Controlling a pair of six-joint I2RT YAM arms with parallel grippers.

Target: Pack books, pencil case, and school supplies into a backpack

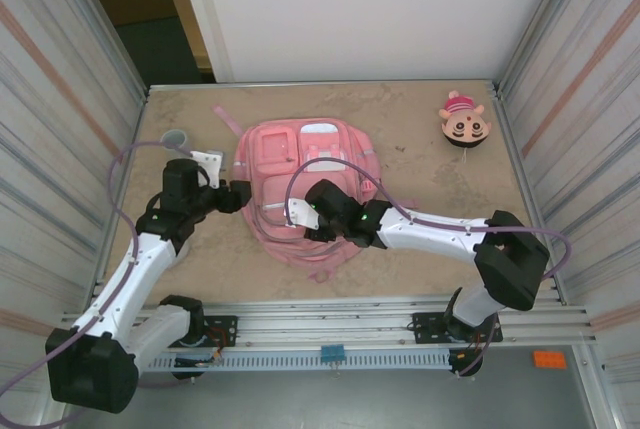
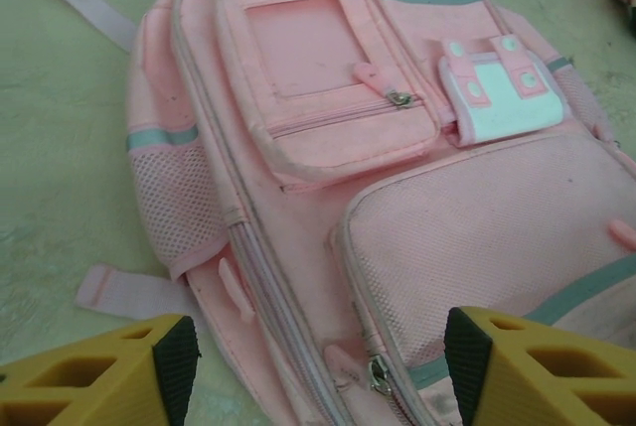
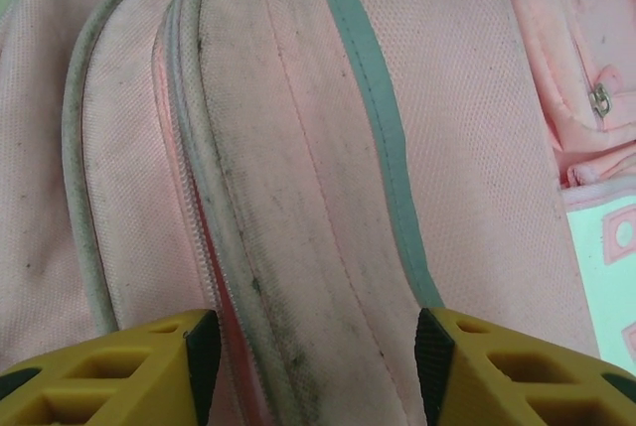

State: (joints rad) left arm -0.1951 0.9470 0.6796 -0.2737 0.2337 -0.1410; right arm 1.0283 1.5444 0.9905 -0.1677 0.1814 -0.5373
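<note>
The pink backpack (image 1: 300, 174) lies flat on the table's middle, front pockets up. My left gripper (image 1: 236, 196) is at its left edge; in the left wrist view it (image 2: 318, 371) stands open low over the backpack (image 2: 417, 208), with a metal zip pull (image 2: 378, 376) between the fingers (image 2: 177, 356). My right gripper (image 1: 305, 215) is over the pack's near part. It (image 3: 316, 356) is open, astride a grey-piped ridge of the backpack (image 3: 298, 148) beside a zip line (image 3: 189, 237). Books, pencil case and school supplies are out of view.
A small grey cup (image 1: 177, 138) stands at the back left of the table. A round cartoon-face toy (image 1: 464, 121) sits at the back right. Striped curtains close in both sides. A pink strap (image 1: 226, 119) trails from the pack's far left.
</note>
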